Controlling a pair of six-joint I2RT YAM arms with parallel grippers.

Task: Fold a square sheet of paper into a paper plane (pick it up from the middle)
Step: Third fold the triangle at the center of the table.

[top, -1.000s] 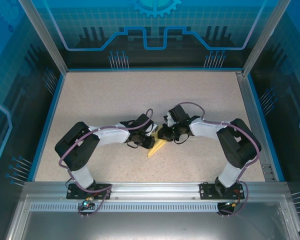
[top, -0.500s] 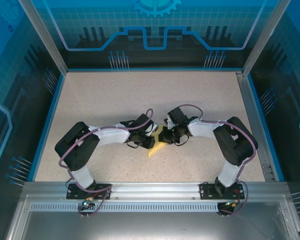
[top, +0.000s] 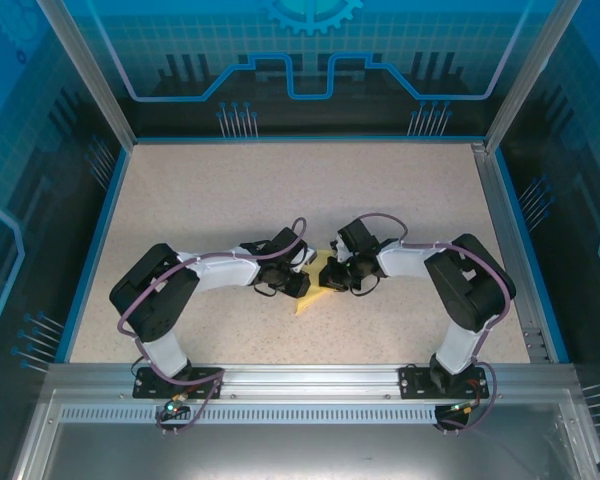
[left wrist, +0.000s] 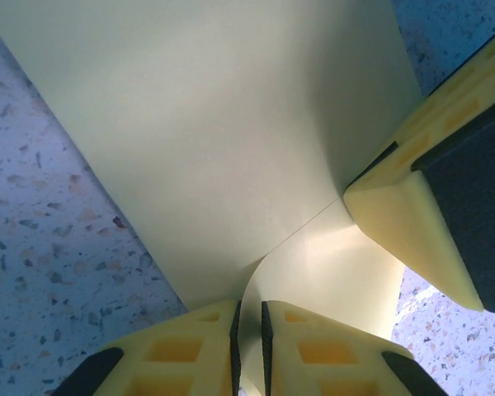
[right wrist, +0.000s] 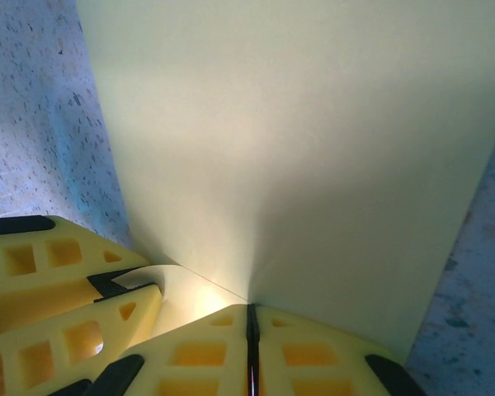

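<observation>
Square sheet of paper (top: 308,298), plain yellow and already part-folded, lies on the speckled counter (top: 200,200), caught between two arms whose tips meet at mid-counter. Left pincer (left wrist: 247,346) is closed on a raised flap at the sheet's edge, the paper running between its pads. Right pincer (right wrist: 252,351) is clamped tight just beside it, apparently pressing on the same fold where a crease runs into its seam. Seen from either wrist, the bulk of the sheet spreads flat ahead of the tips, with the other pincer's yellow finger at the side. Judged from here, the step is setting a crease. The left grip wants to stay firm and still while the closed right tips press along the fold line, low to the counter, so the thin paper neither tears nor skews off the centre line. No brand, label or lettering can be read on paper or fingers. The blue back panel (top: 310,60) carries a gear-and-circuit pattern, with no legible words.
</observation>
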